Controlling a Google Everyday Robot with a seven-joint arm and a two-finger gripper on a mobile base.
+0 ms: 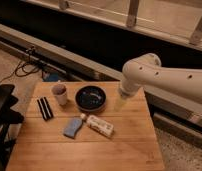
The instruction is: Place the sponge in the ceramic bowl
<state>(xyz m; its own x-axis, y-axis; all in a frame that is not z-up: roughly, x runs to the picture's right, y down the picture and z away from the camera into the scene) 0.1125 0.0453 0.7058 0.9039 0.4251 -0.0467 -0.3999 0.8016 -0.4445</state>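
Note:
The blue sponge (pixel 72 127) lies flat on the wooden table (pixel 129 145), left of centre and towards the front. Behind it and slightly to the right sits the dark round ceramic bowl (pixel 90 98), with nothing in it. My white arm comes in from the right. Its gripper (pixel 122 103) hangs down just right of the bowl, over the table's back right part and well away from the sponge.
A small white cup (pixel 59 93) stands left of the bowl. A white labelled tube (pixel 100 125) lies right beside the sponge. Two black strips (pixel 44 108) lie near the left edge. Cables (pixel 29 66) trail on the floor behind the table.

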